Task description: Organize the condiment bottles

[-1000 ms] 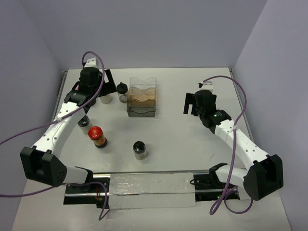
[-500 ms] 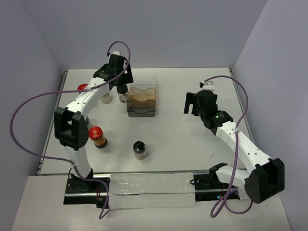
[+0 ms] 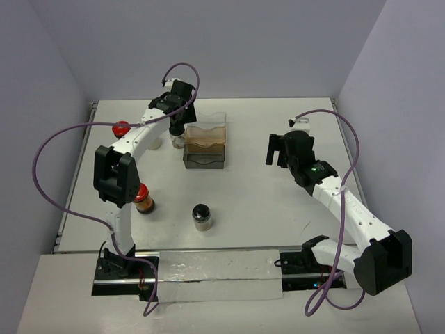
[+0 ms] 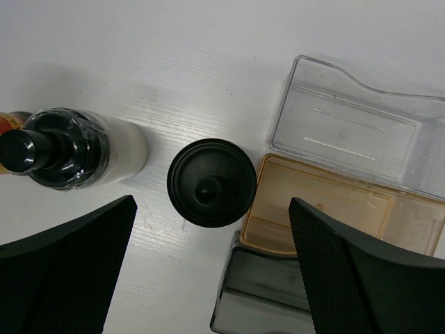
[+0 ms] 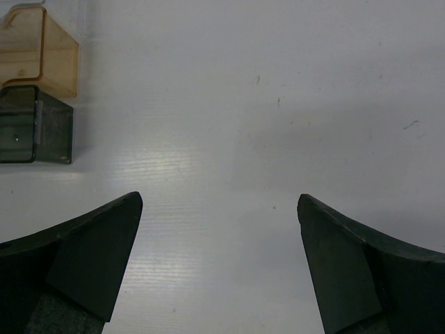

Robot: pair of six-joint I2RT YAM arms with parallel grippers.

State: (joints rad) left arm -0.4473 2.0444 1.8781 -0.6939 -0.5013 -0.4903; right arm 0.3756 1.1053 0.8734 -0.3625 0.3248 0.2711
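Note:
My left gripper (image 3: pixel 179 117) (image 4: pixel 212 205) hangs open over a black-capped condiment bottle (image 3: pixel 178 132) (image 4: pixel 211 182) that stands just left of the trays; its cap lies between the two fingers, untouched. Left of it is another black-capped bottle with pale contents (image 3: pixel 152 142) (image 4: pixel 76 147). A red-capped bottle (image 3: pixel 121 127) stands at the far left. A second red-capped bottle (image 3: pixel 144 200) is partly hidden behind the left arm. One more black-capped bottle (image 3: pixel 201 216) stands alone near the front middle. My right gripper (image 3: pixel 277 150) (image 5: pixel 219 202) is open over bare table on the right.
Three nested plastic trays sit at the back middle: clear (image 3: pixel 208 119) (image 4: pixel 361 129), amber (image 3: pixel 206 136) (image 4: pixel 334 209) and dark grey (image 3: pixel 204 158) (image 4: pixel 257 299). The right wrist view catches the amber (image 5: pixel 42 59) and dark (image 5: pixel 31 125) trays at its upper left. Walls close the table behind and at both sides.
The left arm has come down and a little to the right and now hangs over the black-capped bottle beside the trays. The right arm has barely moved.

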